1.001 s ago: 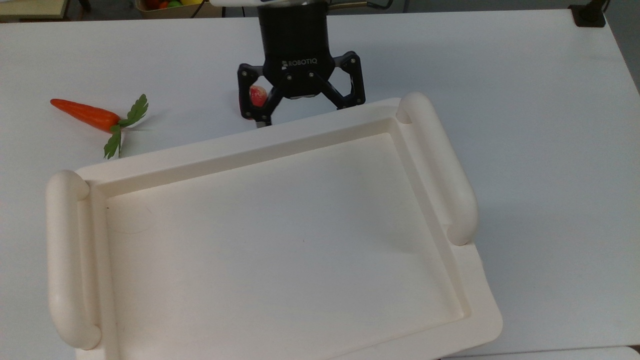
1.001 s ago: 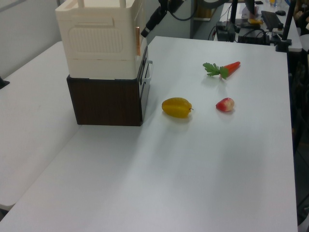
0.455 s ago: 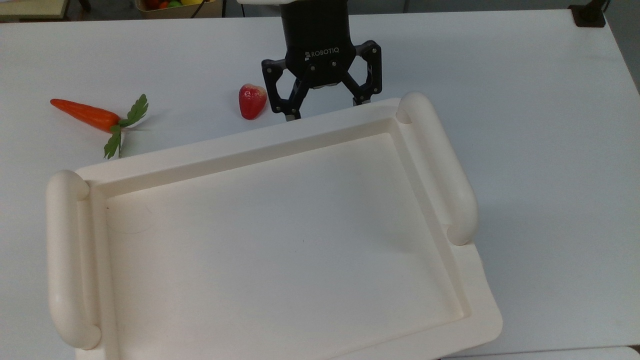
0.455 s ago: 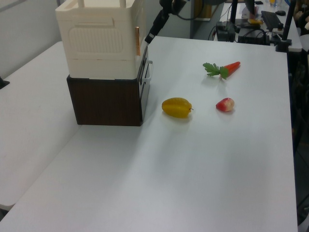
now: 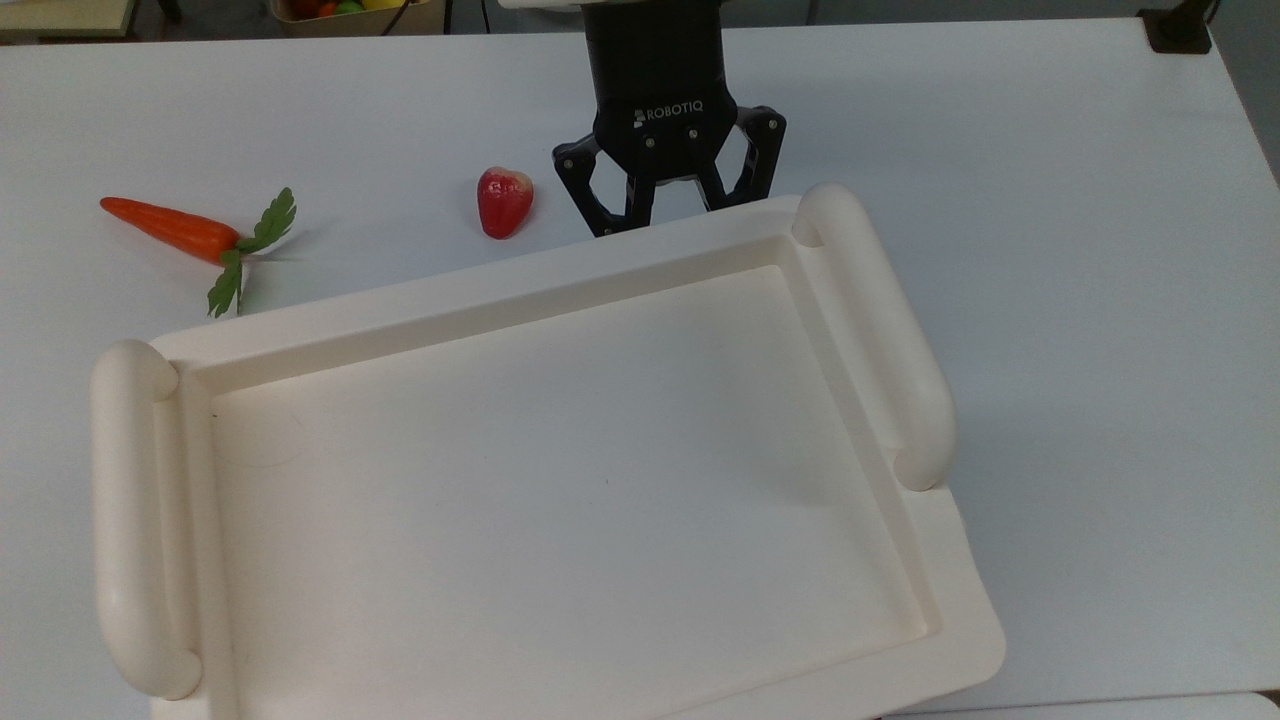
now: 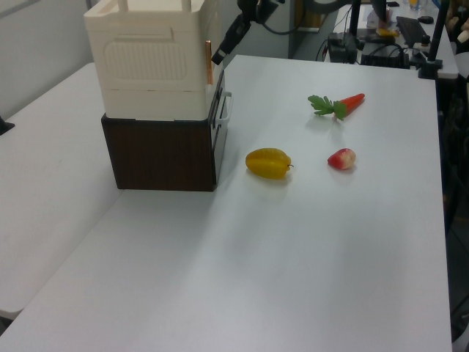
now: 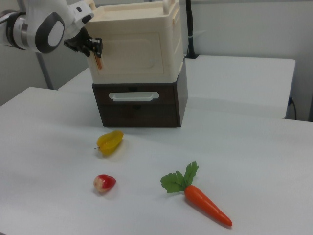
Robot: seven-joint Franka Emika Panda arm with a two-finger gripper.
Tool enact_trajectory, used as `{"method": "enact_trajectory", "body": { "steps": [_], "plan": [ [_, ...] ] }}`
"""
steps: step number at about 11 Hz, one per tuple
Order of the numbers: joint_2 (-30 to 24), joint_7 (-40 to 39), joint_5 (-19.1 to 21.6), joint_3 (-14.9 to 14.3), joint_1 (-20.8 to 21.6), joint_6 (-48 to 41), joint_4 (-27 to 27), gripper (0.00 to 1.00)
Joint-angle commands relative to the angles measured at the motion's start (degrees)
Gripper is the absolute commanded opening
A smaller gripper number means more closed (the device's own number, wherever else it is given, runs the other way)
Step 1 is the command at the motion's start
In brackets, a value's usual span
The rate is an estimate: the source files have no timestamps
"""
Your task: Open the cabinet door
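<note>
- Where cabinet door (image 7: 131, 51) meets its edge in right view, claw (image 7: 94, 50) sits at that edge.
- Claw state: fingers half open, closing.

White table (image 6: 308, 242), pale wall (image 7: 244, 24) behind, second table (image 7: 244, 83) alongside

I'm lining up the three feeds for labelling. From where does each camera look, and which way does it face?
Top view: above the cabinet, looking down; gripper shows at its far edge.
Left view: high off a table corner, seeing the cabinet's side; gripper at the door edge.
Right view: low, facing the cabinet door; arm and gripper show.
All share the carrot.
</note>
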Motion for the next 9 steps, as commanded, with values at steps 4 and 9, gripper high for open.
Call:
{"method": "enact_trajectory", "body": {
  "steps": [4,9],
  "plan": [
    [1.44,0.44,0.86,0.0,0.17,4.68,0.25,0.11],
    [-3.11,-0.09,0.15,-0.08,0.08,-2.48,-2.38,0.0]
  ]
}}
